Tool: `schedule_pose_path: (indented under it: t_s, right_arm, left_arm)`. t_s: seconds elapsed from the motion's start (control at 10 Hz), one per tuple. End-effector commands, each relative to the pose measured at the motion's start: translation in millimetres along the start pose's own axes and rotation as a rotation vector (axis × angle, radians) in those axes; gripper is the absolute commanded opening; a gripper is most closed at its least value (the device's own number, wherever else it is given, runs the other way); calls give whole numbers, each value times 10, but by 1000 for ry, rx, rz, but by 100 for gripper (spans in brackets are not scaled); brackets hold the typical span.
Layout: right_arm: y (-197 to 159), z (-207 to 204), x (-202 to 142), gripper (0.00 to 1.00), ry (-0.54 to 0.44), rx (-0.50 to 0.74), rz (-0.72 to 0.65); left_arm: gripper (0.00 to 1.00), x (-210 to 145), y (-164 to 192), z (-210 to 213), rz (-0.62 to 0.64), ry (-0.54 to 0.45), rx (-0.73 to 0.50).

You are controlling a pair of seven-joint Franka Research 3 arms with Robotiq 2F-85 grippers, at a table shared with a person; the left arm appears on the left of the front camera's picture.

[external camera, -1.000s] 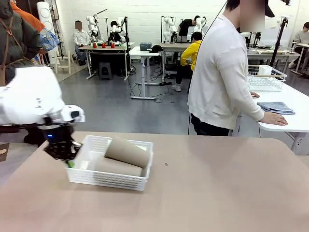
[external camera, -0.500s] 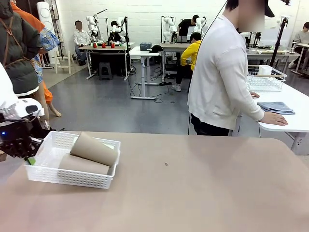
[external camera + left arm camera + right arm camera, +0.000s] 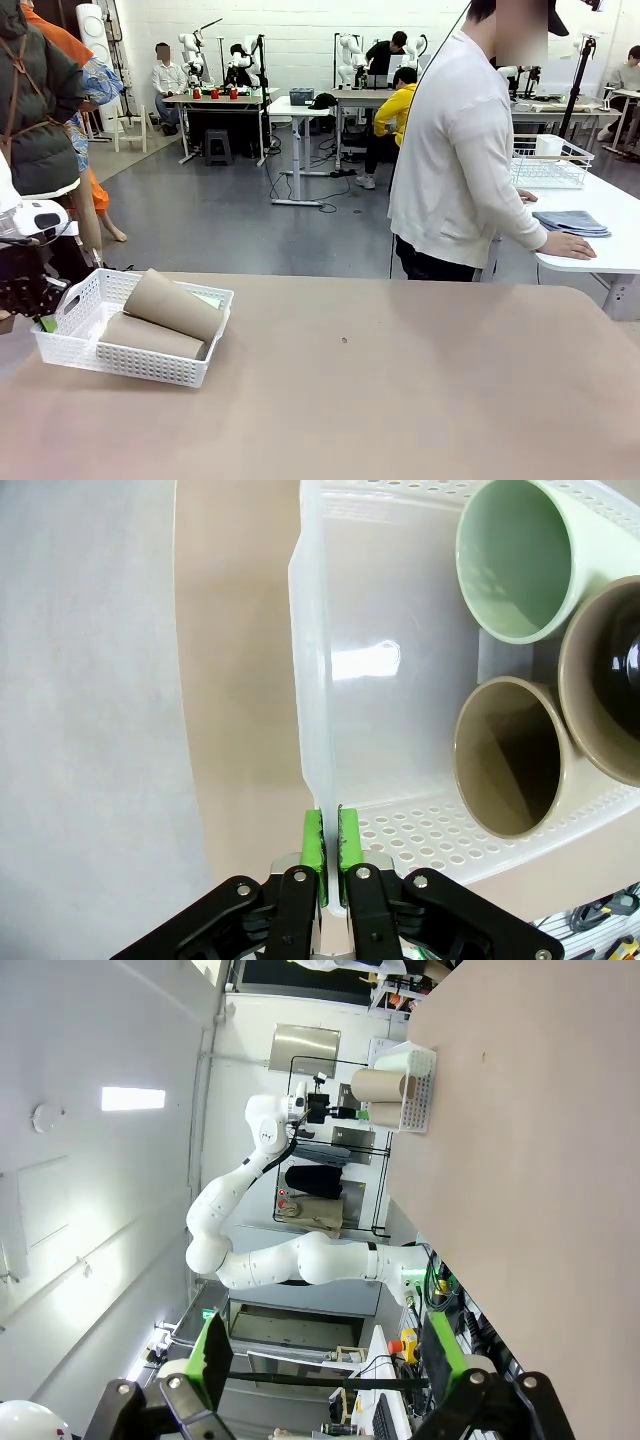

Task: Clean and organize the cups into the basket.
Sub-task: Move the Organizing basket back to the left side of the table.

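Moved since the earlier frames: basket (image 3: 120, 355) and its load, carried steadily toward the robot's left along the desk (image 3: 400, 400), from a spot left of centre to the left edge; left gripper (image 3: 38, 312) has gone with it and now sits almost at the picture's border.

Item 1, basket. White plastic, low, lattice sides. Stands on the desk at its far left, tilted a little askew to the desk edge. In the left wrist view its short wall (image 3: 310, 680) runs up from between the green pads.

Item 2, cups. Three, all lying on their sides inside the basket. One tan cup (image 3: 175, 305) rests on top, angled across; a second tan cup (image 3: 150, 338) lies under it along the near wall. From the wrist camera their open mouths face the lens: mint green cup (image 3: 515, 555) at top, one tan cup (image 3: 510, 755) below, the other tan cup (image 3: 605, 685) at the right border (partly cut off).

Item 3, left gripper (image 3: 330, 842). Fingers (image 3: 312, 838) pinched nearly together on the basket's rim, one pad each side of the thin wall.

Item 4, right gripper (image 3: 325, 1355). Fingers spread wide apart, nothing between them, well away from the basket (image 3: 415, 1085), which shows far off across the desk (image 3: 540, 1160).

Item 5, person (image 3: 455, 150). White top, standing at the far side, turned toward a neighbouring table, one hand (image 3: 570, 245) on a folded cloth (image 3: 572, 222).
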State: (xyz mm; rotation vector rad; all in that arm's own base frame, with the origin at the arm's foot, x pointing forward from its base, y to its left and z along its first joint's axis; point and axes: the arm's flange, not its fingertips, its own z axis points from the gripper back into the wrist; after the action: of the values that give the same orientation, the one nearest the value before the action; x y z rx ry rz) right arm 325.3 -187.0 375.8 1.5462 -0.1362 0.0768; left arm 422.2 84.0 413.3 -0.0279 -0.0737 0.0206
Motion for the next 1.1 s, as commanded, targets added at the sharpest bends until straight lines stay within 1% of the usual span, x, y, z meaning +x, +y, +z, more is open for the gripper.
schedule_pose_path:
  t_s: [0.0, 0.5, 0.6, 0.7, 0.8, 1.0]
  right_arm:
    - [-19, -15, -16, 100, -9, 11, 15]
    - [-19, -15, -16, 100, -9, 11, 15]
    - [-19, -15, -16, 100, -9, 11, 15]
    - [-19, -15, -16, 100, -9, 11, 15]
    - [-19, -15, -16, 100, -9, 11, 15]
    - [-19, -15, -16, 100, -9, 11, 15]
  left_arm:
    - [7, 162, -8, -39, -42, 17, -25]
    - [7, 148, 5, -257, 14, 51, -30]
    - [65, 141, 11, -265, 17, 50, -25]
    - [67, 118, -3, -230, 16, 41, -22]
    - [100, 94, -2, -184, 17, 33, -19]
    - [100, 57, -1, -125, 20, 23, -16]
